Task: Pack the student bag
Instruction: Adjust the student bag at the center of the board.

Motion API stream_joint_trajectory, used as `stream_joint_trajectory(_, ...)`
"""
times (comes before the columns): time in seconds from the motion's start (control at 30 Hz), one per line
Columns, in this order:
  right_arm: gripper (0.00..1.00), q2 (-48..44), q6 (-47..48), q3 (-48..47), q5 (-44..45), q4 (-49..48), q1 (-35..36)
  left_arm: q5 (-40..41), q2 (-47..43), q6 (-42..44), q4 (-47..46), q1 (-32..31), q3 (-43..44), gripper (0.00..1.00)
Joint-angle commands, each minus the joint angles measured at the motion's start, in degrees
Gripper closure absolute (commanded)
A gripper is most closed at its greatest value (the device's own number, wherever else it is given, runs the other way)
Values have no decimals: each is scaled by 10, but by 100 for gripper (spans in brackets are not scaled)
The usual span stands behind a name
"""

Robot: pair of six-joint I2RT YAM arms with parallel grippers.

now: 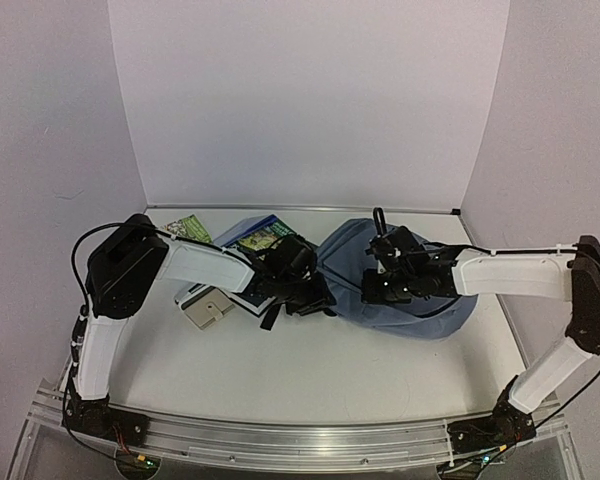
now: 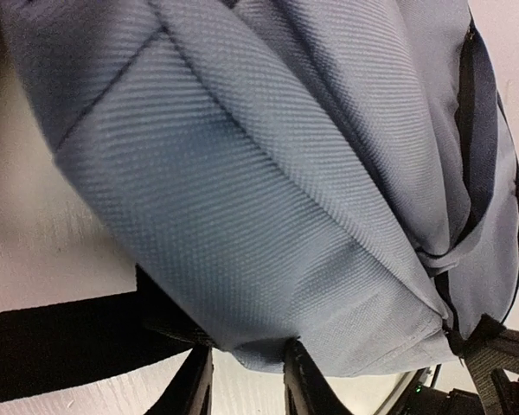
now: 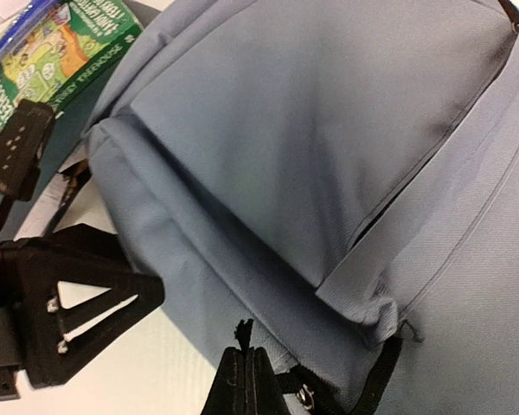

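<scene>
While both arms are reaching inward in the top view, the student bag [image 1: 420, 300] is lying slumped on the white worktop [image 1: 330, 380], right of centre. The left gripper [image 1: 320, 298] is sitting at the bag's left edge. The right gripper [image 1: 372, 285] is resting over the bag's middle. A picture book [image 1: 265, 235] is lying behind the left gripper, against the bag's left end. A small green packet [image 1: 188, 227] is lying further left near the back wall, and a beige box [image 1: 208, 310] is sitting beside the left forearm.

Left wrist: the student bag [image 2: 268, 173] is filling the frame, its lower corner hanging right at the fingertips. The left gripper [image 2: 246, 367] is showing its jaws a little apart, with worktop [image 2: 35, 233] visible between them; I cannot tell whether fabric is being pinched. A black strap [image 2: 60, 341] is running off left under the bag.

Right wrist: the right gripper [image 3: 242, 346] is showing jaws pressed fully together, tips meeting at the lower seam of the student bag [image 3: 329, 147]. The picture book [image 3: 60, 47] is poking in at top left.
</scene>
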State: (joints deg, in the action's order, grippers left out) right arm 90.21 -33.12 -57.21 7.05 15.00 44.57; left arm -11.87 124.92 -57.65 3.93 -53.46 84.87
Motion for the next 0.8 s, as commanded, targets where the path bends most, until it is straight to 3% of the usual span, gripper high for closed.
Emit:
stream_joint_trajectory(0.0, 100, -35, -37, 1, -30, -22, 21, 15, -4, 18, -12, 26, 5, 88)
stream_joint_trajectory(0.1, 100, -49, -44, 10, -57, -22, 26, 5, -19, 45, -29, 45, -6, 100)
stream_joint_trajectory(0.57, 100, -103, -27, 51, -146, -33, 50, -18, 17, 210, 88, 91, 132, 100)
stream_joint_trajectory(0.77, 100, -121, -14, 69, -190, -44, 59, 24, 75, 245, 145, 103, 234, 100)
